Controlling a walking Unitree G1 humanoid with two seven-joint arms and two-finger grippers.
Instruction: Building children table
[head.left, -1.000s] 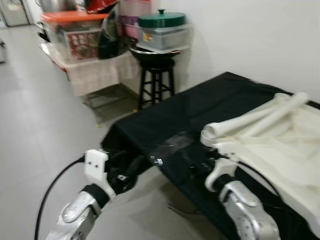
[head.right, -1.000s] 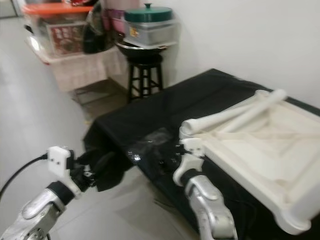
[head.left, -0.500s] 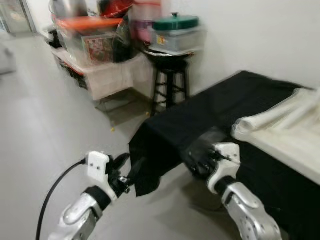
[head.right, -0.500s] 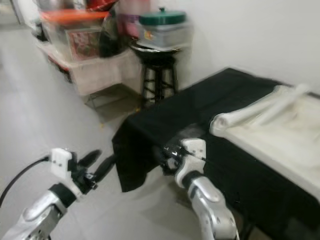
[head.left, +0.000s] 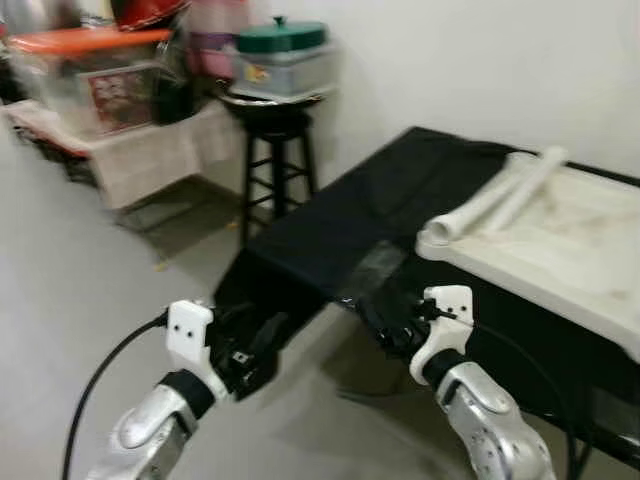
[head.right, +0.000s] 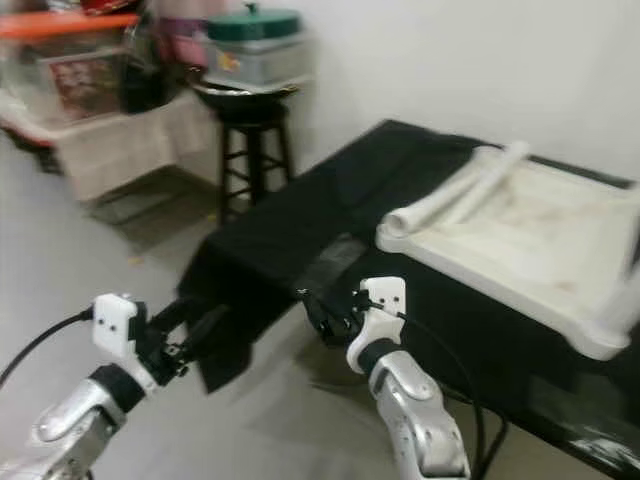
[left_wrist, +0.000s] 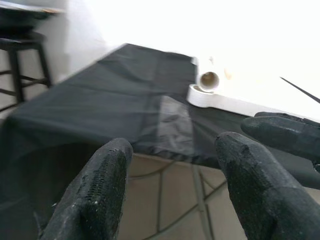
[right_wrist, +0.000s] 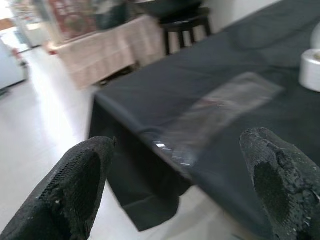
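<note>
i see the white children table (head.left: 560, 240) lying upside down on a black-draped table (head.left: 400, 210), toward the robot's right side. two white tube legs (head.left: 495, 200) lie loose on its underside, side by side, open ends facing the near edge. a clear plastic bag (right_wrist: 220, 112) sits flat on the black cloth near the front edge, just left of the white piece.

left gripper (head.left: 255, 340) hovers low in front of the cloth's hanging corner, over the floor, fingers (left_wrist: 102, 187) spread apart, holding nothing. right gripper (head.left: 385, 320) is up at the table's front edge just below the plastic bag, fingers (right_wrist: 75, 185) wide apart too, nothing between them.

behind the table, against the white wall: a black stool (head.left: 275, 160) carrying a dark pan and a clear container with a green lid (head.left: 280, 35). left of it a cloth-covered rack (head.left: 130, 150) with an orange-lidded bin (head.left: 90, 65). head views are slightly blurred.
</note>
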